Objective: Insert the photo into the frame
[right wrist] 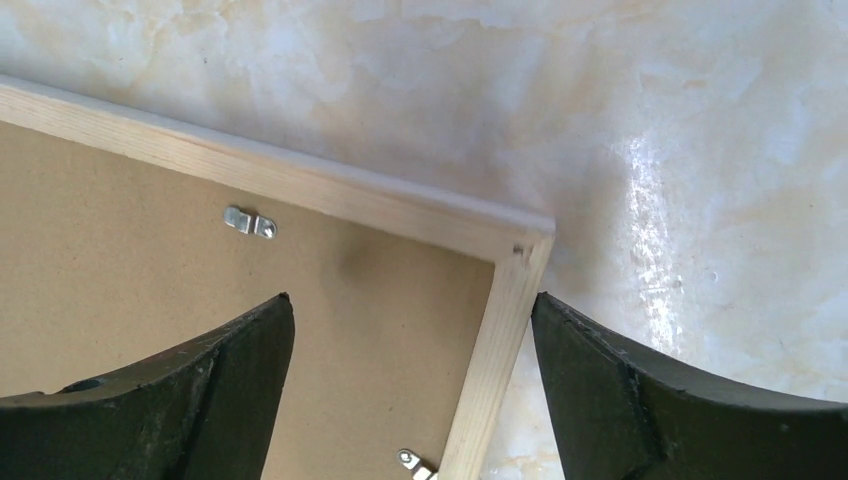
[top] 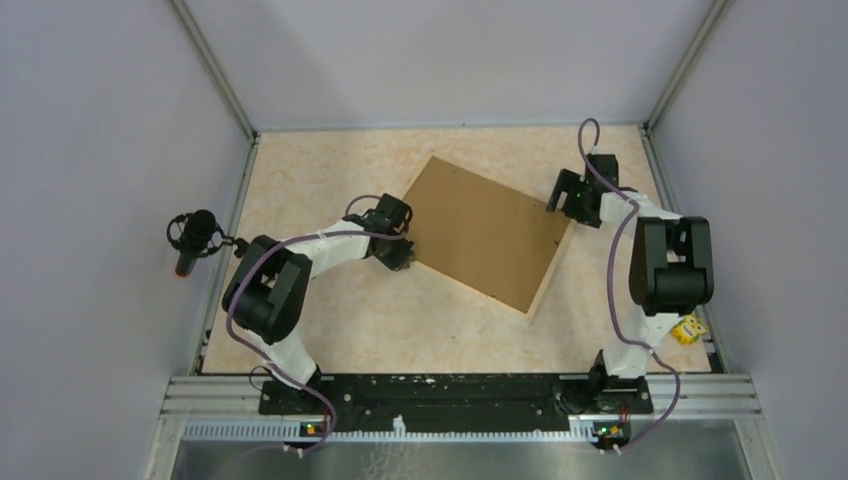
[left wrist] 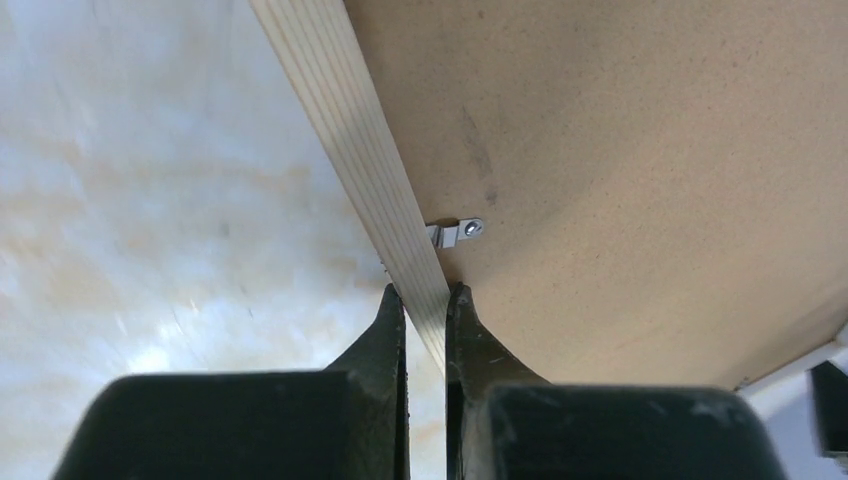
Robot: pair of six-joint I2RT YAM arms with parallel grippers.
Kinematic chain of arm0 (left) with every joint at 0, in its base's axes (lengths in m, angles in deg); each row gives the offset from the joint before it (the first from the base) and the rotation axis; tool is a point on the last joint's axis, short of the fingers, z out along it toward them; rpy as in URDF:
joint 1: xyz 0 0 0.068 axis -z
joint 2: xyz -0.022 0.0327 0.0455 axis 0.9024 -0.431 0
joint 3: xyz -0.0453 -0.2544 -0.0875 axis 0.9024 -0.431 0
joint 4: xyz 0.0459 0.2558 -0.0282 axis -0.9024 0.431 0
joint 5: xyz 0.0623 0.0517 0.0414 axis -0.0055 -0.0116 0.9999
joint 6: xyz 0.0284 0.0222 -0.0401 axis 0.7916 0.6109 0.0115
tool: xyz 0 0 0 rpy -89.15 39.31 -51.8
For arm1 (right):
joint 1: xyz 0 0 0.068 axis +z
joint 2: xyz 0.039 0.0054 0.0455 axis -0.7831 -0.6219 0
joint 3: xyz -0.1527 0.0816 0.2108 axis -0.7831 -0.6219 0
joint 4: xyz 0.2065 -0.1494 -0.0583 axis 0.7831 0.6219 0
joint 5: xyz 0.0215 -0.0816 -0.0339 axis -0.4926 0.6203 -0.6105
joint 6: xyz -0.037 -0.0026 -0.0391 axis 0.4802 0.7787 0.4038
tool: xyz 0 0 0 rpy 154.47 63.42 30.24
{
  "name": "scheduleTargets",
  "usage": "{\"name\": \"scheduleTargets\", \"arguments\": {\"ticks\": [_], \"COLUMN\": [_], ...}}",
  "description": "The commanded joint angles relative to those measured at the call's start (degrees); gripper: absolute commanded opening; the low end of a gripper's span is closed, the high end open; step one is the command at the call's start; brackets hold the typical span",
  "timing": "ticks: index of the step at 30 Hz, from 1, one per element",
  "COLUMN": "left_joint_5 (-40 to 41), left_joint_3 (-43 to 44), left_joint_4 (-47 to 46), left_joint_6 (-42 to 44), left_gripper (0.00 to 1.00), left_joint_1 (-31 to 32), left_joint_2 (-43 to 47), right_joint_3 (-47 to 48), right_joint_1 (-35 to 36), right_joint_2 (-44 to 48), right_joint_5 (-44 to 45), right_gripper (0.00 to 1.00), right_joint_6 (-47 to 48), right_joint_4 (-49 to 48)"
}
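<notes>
The left claw [left wrist: 425,295] clamps the frame [left wrist: 345,120] by its pale strip, backing board [left wrist: 620,150] to its right, while the right claw [right wrist: 410,300] gapes wide above a frame corner (photo not in view); a steady, level hold seems advisable.

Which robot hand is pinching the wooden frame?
The left gripper: it is shut on the pale edge strip of the frame. The right gripper hangs wide open over a corner, gripping nothing.
</notes>
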State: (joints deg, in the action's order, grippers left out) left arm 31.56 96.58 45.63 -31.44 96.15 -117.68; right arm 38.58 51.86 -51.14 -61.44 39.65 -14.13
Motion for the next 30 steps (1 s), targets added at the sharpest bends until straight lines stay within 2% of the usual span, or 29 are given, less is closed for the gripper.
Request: {"name": "scheduleTargets", "arguments": {"ticks": [1,4,9,12,19,24,27,30], "left_joint_5": [8.7,11.6,22.7,22.7,22.6,23.7,20.4,16.8], "left_joint_3": [-1.8,1.1,7.4,9.8,19.0,19.3,16.9,19.3], "left_joint_4": [11.0,9.6,10.4,9.4,7.9,4.7,1.6,3.4], "left_joint_6": [32.7,44.0,52.5,54.2,56.5,60.6,60.0,58.2], "left_gripper": [0.0,0.0,0.0,0.0,0.0,0.0,0.0,0.0], "left_joint_1": [-4.0,-5.6,-5.7,-6.3,-8.0,-8.3,-8.3,-8.6], "left_joint_2": [-5.9,-6.3,-9.5,-11.3,-15.4,-15.7,-15.1,-15.5], "right_joint_3": [0.0,0.0,1.3,3.1,2.4,1.0,0.3,0.4], "right_joint_1": [-0.1,-0.1,-0.1,-0.1,2.4,5.2,7.2,9.7], "right_joint_2": [5.1,5.6,2.8,0.0,-1.0,2.2,3.4,3.3], "right_joint_5": [0.2,0.3,-6.0,-11.7,-14.3,-11.3,-10.4,-8.4], "right_gripper": [0.88,0.92,0.93,0.94,0.9,0.88,0.89,0.89], "right_joint_6": [1.7,3.0,5.4,6.5,9.8,12.9,13.3,13.6], "right_joint_4": [-0.4,0.4,1.1,2.6,7.6,10.6,11.7,13.4]}}
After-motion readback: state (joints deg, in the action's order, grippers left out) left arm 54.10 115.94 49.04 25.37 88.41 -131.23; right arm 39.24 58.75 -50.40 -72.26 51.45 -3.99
